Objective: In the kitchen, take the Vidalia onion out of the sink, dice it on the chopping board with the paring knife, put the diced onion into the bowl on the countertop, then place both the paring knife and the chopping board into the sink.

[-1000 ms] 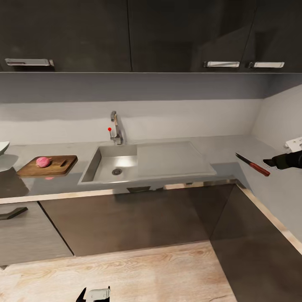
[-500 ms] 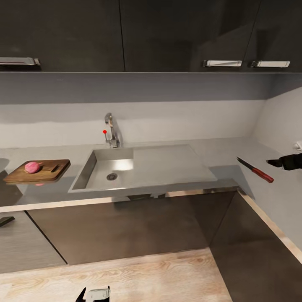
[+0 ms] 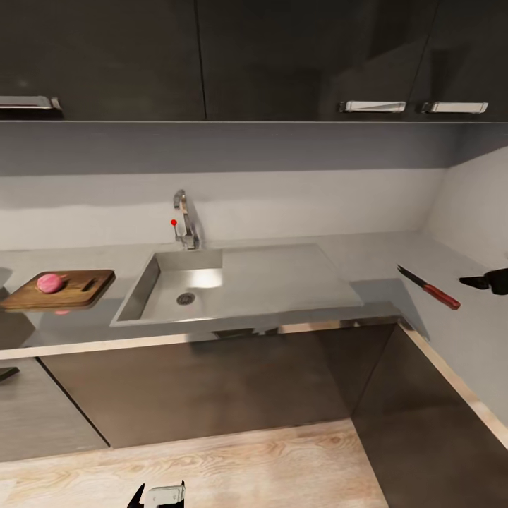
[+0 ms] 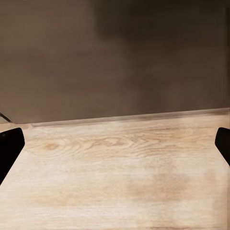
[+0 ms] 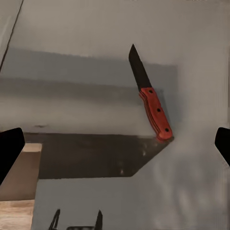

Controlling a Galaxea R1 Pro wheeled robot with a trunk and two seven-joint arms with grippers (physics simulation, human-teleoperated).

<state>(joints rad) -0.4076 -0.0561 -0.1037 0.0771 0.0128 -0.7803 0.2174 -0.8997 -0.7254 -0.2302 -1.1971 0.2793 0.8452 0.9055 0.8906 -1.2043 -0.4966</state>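
The pink round Vidalia onion (image 3: 49,283) lies on the dark brown chopping board (image 3: 62,291), on the countertop (image 3: 395,257) left of the sink (image 3: 212,286). The basin holds nothing. The red-handled paring knife (image 3: 429,287) lies flat on the countertop right of the sink, its blade pointing toward the wall. My right gripper (image 3: 476,281) hovers just right of the handle, apart from it. In the right wrist view the knife (image 5: 150,101) lies ahead of the right gripper (image 5: 115,146), which is open wide. My left gripper (image 3: 161,495) hangs low over the floor, and the left gripper (image 4: 115,143) is open and empty. The bowl is out of view.
A chrome faucet (image 3: 185,224) with a red dot stands behind the basin. Dark upper cabinets (image 3: 282,56) hang over the worktop, which turns a corner at the right. Grey base cabinets (image 3: 212,381) and wooden floor (image 3: 212,469) lie in front.
The head view has shifted, so the board and sink sit further left in the picture. My right gripper has drawn back a little to the right of the knife handle.
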